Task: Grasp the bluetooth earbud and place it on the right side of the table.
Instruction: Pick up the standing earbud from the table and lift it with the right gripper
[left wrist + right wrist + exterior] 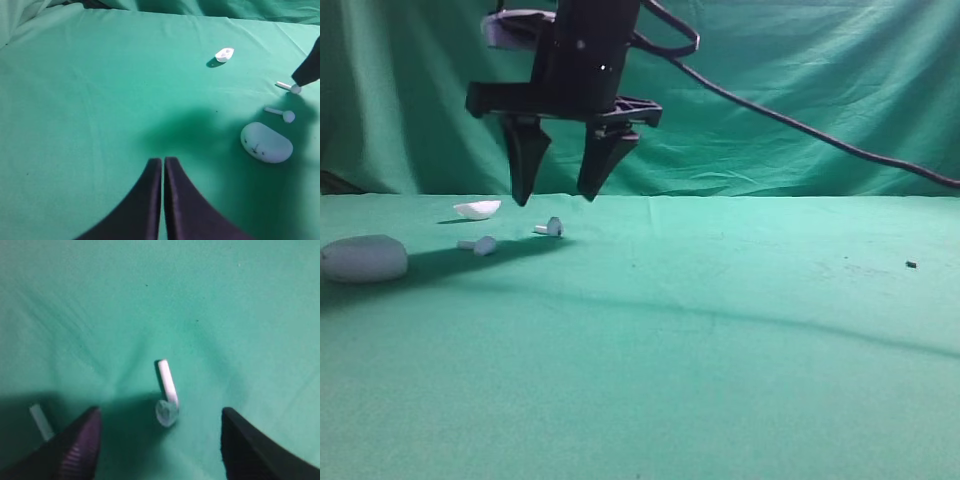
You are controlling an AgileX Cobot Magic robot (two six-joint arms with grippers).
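Two small white buds lie on the green table at the left. The bluetooth earbud rests on the cloth directly below my right gripper, which hangs just above it, open, with a finger on each side and touching nothing. One right fingertip shows at the edge of the left wrist view. A look-alike bud lies a little further left; its stem shows beside my right gripper's left finger. My left gripper is shut and empty over bare cloth.
A white oval case sits at the far left. A shallow white shell lies behind the buds. A tiny dark speck lies at the right. A black cable runs across the green backdrop.
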